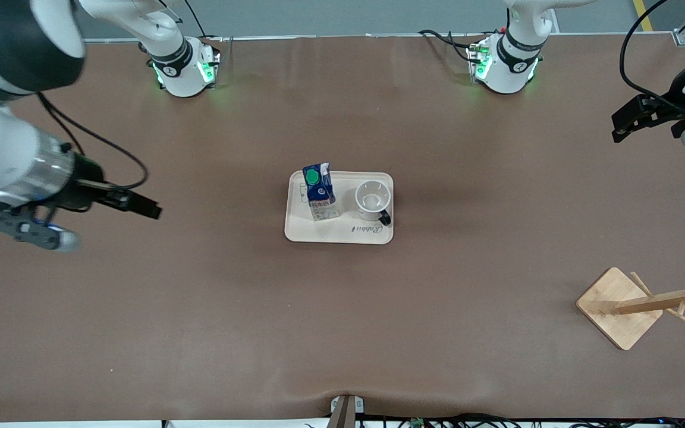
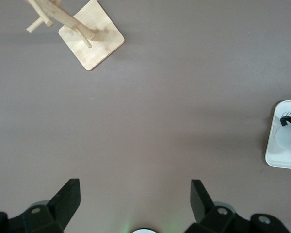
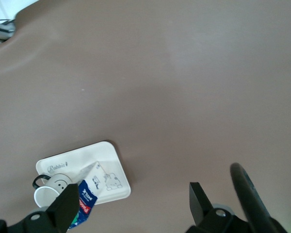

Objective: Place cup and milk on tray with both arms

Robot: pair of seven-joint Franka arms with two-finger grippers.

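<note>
The cup (image 1: 373, 198) and the milk (image 1: 320, 192) are seen upright, side by side on the tray (image 1: 338, 233) at mid-desk (image 1: 342, 309); the left end effector (image 1: 627, 123) and right end effector (image 1: 140, 205) are held spread apart, empty, over the desk's ends

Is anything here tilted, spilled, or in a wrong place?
Nothing stands out. The milk carton and the cup stand upright side by side on the tray, no spill. Both end effectors, left and right, are open and away.

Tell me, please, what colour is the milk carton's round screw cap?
Green; the blue-and-white milk carton's round screw cap shows best in the front view.
</note>
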